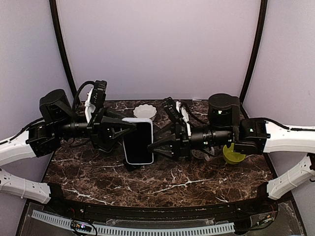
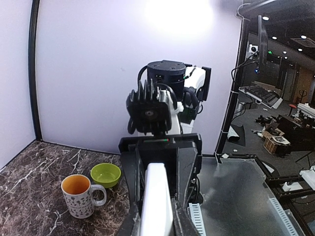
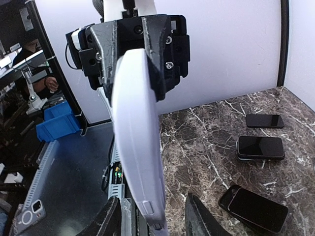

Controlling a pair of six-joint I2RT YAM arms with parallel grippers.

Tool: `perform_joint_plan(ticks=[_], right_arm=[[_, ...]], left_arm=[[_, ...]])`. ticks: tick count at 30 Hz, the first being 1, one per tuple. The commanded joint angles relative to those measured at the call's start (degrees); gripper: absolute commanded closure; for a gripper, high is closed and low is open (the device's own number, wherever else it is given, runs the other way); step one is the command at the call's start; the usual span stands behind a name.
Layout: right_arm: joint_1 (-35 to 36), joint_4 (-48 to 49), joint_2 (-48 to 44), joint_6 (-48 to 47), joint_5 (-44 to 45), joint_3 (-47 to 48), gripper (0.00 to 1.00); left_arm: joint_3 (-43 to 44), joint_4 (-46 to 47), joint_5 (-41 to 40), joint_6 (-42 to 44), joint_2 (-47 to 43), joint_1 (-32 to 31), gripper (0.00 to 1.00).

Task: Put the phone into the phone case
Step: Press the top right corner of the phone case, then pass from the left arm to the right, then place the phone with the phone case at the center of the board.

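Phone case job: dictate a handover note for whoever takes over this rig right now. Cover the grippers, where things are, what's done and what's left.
Left gripper: shut on the white phone case, holding it above the table between the arms.
Right gripper: open, with a finger on either side of the case's opposite edge, not gripping.
Phone: screen showing.
Done: the pick-up.
Left: I cannot tell whether the phone is in the case with every corner snapped in. Check, press home if needed, then set it down.

Bowl [image 1: 144, 111] behind the phone [image 1: 139, 141]
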Motion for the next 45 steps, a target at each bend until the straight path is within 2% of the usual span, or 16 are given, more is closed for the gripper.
perform_joint_plan(ticks=[1,3,5,7,11,13,14,15,16,18,20,24,26,34,45], right_arm=[[-0.01,9.8,1.0,3.06,-2.42,-1.15,0.62],[0.08,10.48,1.51,3.41,-2.37,-1.13,0.73],[-0.01,10.66,1.73,3.69,-1.76,-1.18,0.89],[0.01,11.08,1.53,3.93,-1.58,-1.5,0.99],[-0.01,11.06,0.06,4.9,1.32,-2.94,1.0],[-0.27,9.37,-0.74,6.13,5.72,-3.66,1.0],[-0.58,8.14,-0.96,7.23,7.58,-3.87,1.0],[-1.17,6.77,-1.05,8.68,8.84,-4.15,1.0],[-1.74,4.95,-1.03,10.4,9.36,-4.51,1.0],[-2.82,2.27,-0.95,13.74,10.16,-5.43,1.0],[-3.71,-0.06,-0.65,16.92,10.94,-6.64,1.0],[-4.94,-1.06,0.2,23.94,9.86,-9.46,1.0],[-5.4,-2.38,0.79,27.29,9.63,-11.08,1.0],[-7.84,-0.89,3.3,39.26,6.66,-19.54,1.0],[-10.78,4.32,6.45,47.64,3.46,-26.59,1.0]], left_arm=[[-0.61,9.83,-1.19,-4.15,-1.65,-0.01,1.0],[-1.04,10.88,-1.07,-4.95,-1.45,-0.02,1.0],[-1.47,11.38,-0.84,-5.57,-1.21,0.0,1.0],[-2.07,11.54,-1.29,-6.12,-1.33,0.05,1.0],[-2.74,10.27,-3.96,-5.47,-2.34,0.06,1.0],[-2.85,7.57,-7.71,-3.96,-2.84,0.02,0.79],[-3.16,4.87,-9.75,-2.74,-3.15,0.04,0.56],[-3.4,3.4,-14.76,-2.25,-3.25,0.06,0.45],[-3.81,-0.04,-17.36,-1.3,-3.29,0.06,0.29],[-3.77,-6.0,-24.51,0.48,-2.71,0.07,0.14],[-2.22,-13.13,-29.35,3.0,-0.96,0.07,0.07],[3.16,-25.87,-38.26,5.85,4.66,0.14,0.01],[4.52,-28.53,-40.75,6.73,6.47,0.27,0.01],[3.5,-27.89,-40.37,7.99,6.91,1.32,0.01],[2.83,-28.86,-38.77,8.36,7.56,3.9,0.01]])
